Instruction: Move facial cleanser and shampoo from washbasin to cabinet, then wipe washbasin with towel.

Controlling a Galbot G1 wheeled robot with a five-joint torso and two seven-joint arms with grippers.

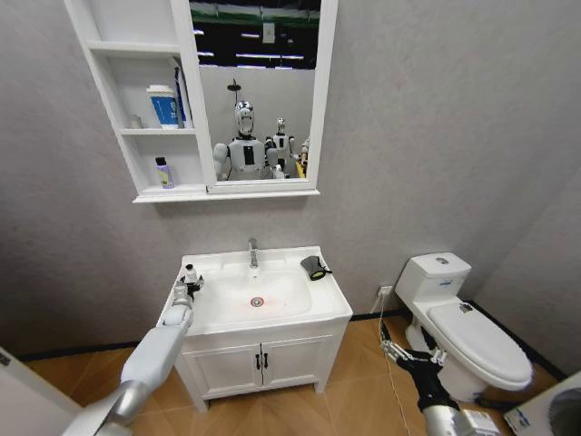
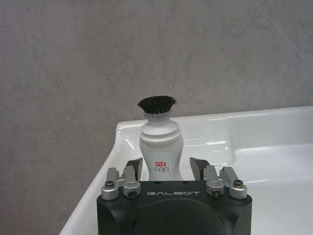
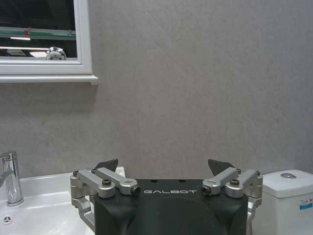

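**Head view: left gripper closing in on the white bottle at the basin's corner**

Head view shows the left gripper reaching over the back-left corner of the washbasin, where a small white bottle with a dark bristle top stands on the rim. From the left wrist camera the left gripper has its fingers spread to either side of the bottle, close to its flanks but apparently not yet pressing it (contact is hard to judge from this angle). The right gripper hangs low between the vanity and the toilet, idle, fingers spread wide around nothing in its own wrist view.

On the cabinet, a blue-and-white container sits on the middle shelf and a small bottle on the lower one. The towel lies on the basin's back-right rim, beside the faucet.

The bottle is tall, narrow-waisted and standing near the rim's edge on glossy ceramic. If one finger meets it first, it will likely tip or skid off toward the floor; a grip on the curved waist could also let it slip upward or twist.
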